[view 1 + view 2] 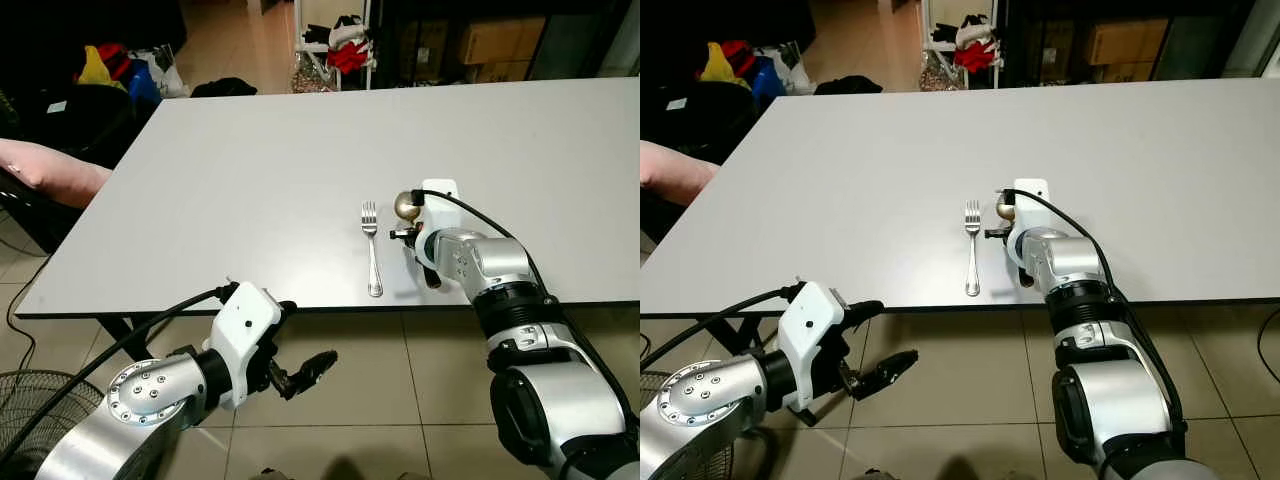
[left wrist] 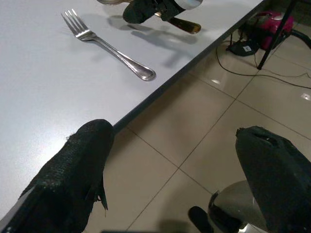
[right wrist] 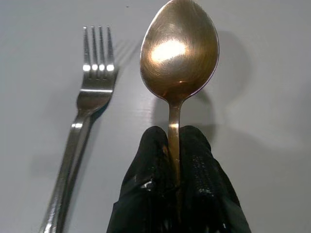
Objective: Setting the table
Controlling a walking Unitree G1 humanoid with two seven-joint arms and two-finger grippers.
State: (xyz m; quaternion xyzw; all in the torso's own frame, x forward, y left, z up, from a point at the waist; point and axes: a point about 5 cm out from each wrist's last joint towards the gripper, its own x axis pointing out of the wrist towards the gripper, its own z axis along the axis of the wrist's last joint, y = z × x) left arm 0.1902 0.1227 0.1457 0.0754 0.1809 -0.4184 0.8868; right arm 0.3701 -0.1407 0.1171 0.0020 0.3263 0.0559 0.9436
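Spoon being laid beside the fork at the worktop's near edge.

Head views: the right pincer [image 1: 412, 232] hovers over the worktop [image 1: 250, 180], just right of the fork [image 1: 372, 250]; the left pincer [image 1: 300, 372] hangs off the near edge. Left wrist view: its fingers [image 2: 73, 179] gape, released. Right wrist view: pads [image 3: 194, 170] clenched on the spoon [image 3: 179, 56] handle, parallel to the fork. Next, probably lower and let go.

The spoon [image 3: 179, 56] is showing a polished bronze-gold metal bowl, finely scuffed and catching a bright glare. The fork [image 3: 85, 121] is gleaming as shiny silver steel. The right gripper [image 3: 176, 167] is pressing rough, grainy black rubbery fingers against the spoon's handle. The table [image 1: 250, 180] is looking smooth, matt pale grey laminate, while the floor tiles [image 2: 228, 126] are reflecting light glossily.
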